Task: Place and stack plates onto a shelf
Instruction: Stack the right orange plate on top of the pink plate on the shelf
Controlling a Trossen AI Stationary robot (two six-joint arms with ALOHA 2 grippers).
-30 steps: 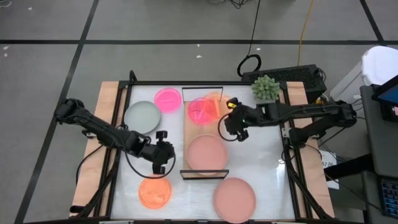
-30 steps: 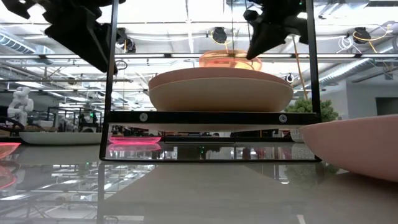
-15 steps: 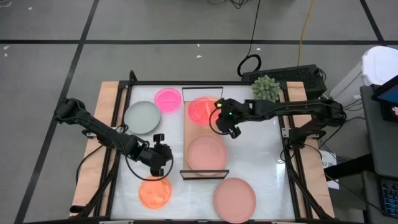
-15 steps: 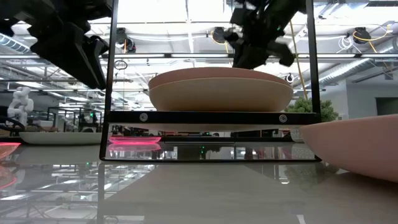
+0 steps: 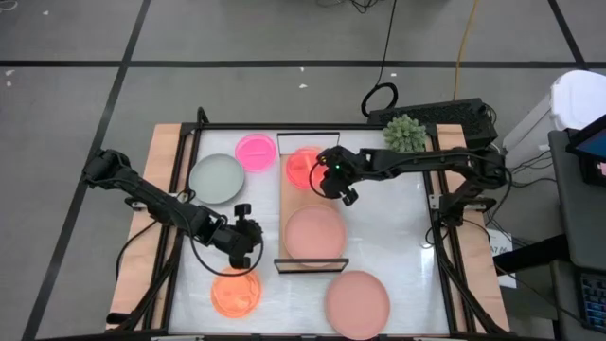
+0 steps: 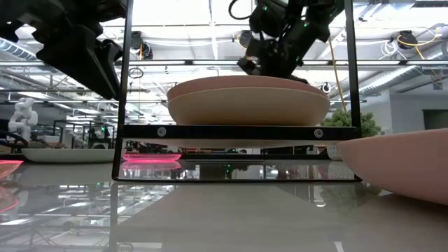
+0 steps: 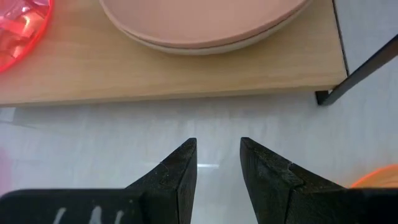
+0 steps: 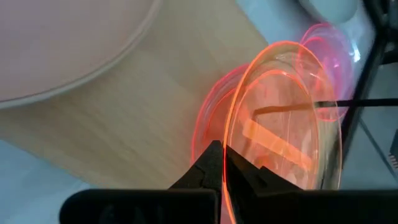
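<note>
The shelf (image 5: pixel 293 202) runs from near to far at mid-table. A dusty-pink plate on a beige one (image 7: pixel 205 25) sits at its near end, and a hot-pink plate (image 8: pixel 207 127) lies at its far end. My right gripper (image 5: pixel 328 177) is shut on a translucent orange plate (image 8: pixel 289 112), tilted over that hot-pink plate. My left gripper (image 7: pixel 217 165) hovers open and empty over the table left of the shelf's near end. On the table lie grey-green (image 5: pixel 216 178), hot-pink (image 5: pixel 255 152), orange (image 5: pixel 235 292) and dusty-pink (image 5: pixel 357 303) plates. My right gripper pinches the orange plate's rim (image 8: pixel 231 163) between its two fingers. The fingers slant down from the table's right side. The plate stands tilted above the hot-pink plate on the shelf. Whether its lower part touches that plate, I cannot tell.
A spiky green plant (image 5: pixel 403 134) stands at the back right. Black wire frames (image 6: pixel 126 91) rise at the shelf's short ends. Bare white table shows right of the shelf (image 5: pixel 393 223).
My right gripper has gone down and toward the table's left edge, rolling as it went, carrying the orange plate in over the hot-pink plate at the shelf's far end. My left gripper has sunk a little, still open.
</note>
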